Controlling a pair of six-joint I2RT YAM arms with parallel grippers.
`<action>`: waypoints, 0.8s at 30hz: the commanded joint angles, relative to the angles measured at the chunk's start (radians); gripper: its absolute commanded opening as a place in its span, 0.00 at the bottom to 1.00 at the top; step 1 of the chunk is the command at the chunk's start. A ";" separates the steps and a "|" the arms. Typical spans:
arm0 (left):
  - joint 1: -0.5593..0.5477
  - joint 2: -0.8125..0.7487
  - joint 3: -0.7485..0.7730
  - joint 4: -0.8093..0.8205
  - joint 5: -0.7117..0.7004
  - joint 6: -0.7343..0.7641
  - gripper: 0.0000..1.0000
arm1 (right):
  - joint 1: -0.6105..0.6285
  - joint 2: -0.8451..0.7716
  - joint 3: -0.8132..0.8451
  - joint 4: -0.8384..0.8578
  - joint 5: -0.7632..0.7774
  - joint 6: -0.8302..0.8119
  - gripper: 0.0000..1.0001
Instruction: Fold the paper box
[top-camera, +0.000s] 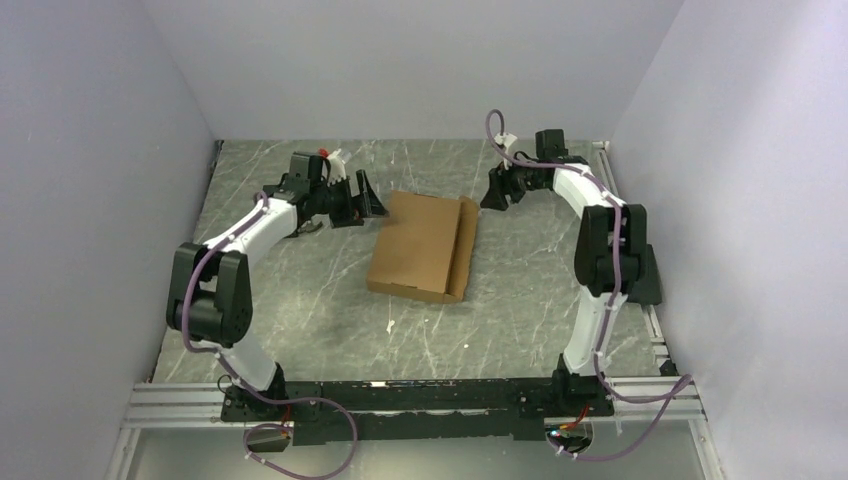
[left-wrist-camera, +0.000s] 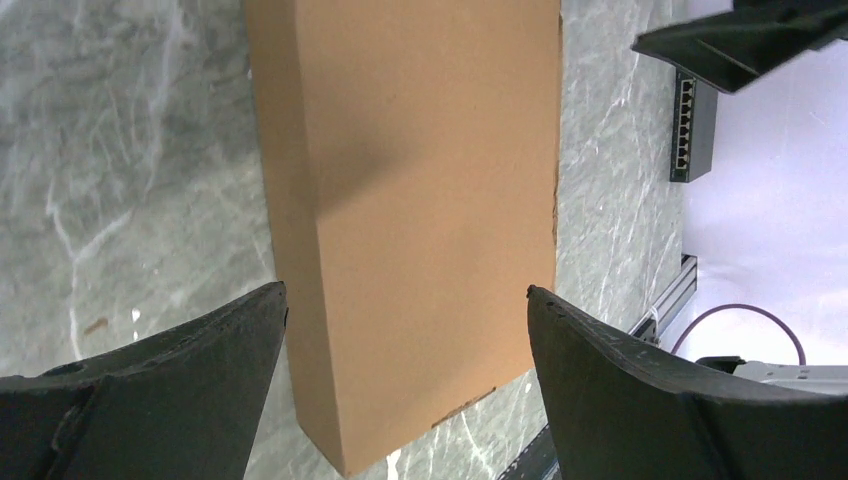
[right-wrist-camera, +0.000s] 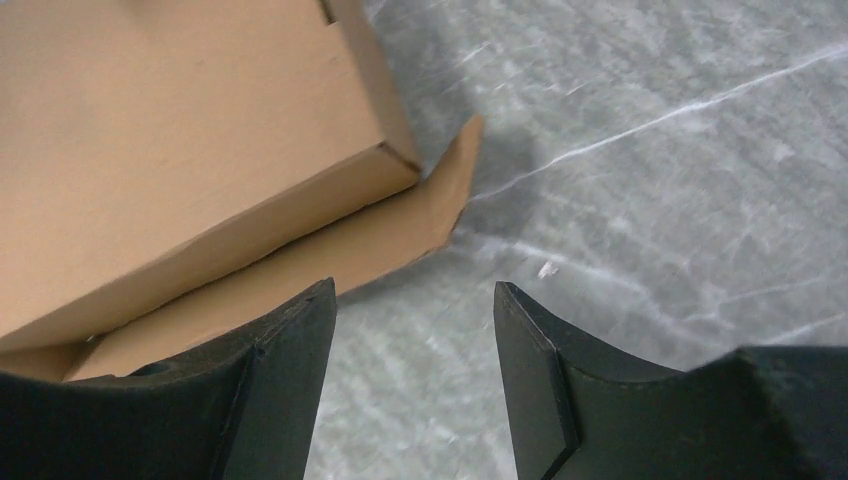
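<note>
The paper box (top-camera: 425, 245) is a closed brown cardboard mailer lying flat in the middle of the marble table, with a long flap (top-camera: 466, 250) standing along its right side. My left gripper (top-camera: 365, 200) hovers at the box's far left edge, open. In the left wrist view the box (left-wrist-camera: 430, 180) lies below and beyond the wide-spread fingers (left-wrist-camera: 200, 370), untouched. My right gripper (top-camera: 492, 190) is by the far right corner, open, with bare table between its fingers (right-wrist-camera: 560, 380). The box corner (right-wrist-camera: 180, 130) and loose flap (right-wrist-camera: 330, 255) show in the right wrist view.
Pale walls close the table on three sides. An aluminium rail (top-camera: 655, 330) runs along the right edge. A dark port strip (left-wrist-camera: 693, 125) sits by the wall. A small white scrap (top-camera: 390, 326) lies in front of the box.
</note>
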 joint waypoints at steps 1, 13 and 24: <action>0.002 0.072 0.078 0.025 0.087 -0.005 0.94 | 0.010 0.107 0.168 0.002 -0.011 0.063 0.63; 0.002 0.234 0.181 -0.065 0.090 0.023 0.99 | 0.050 0.329 0.430 -0.098 0.004 0.103 0.60; 0.002 0.289 0.222 -0.072 0.110 0.021 0.96 | 0.080 0.420 0.537 -0.141 0.060 0.146 0.48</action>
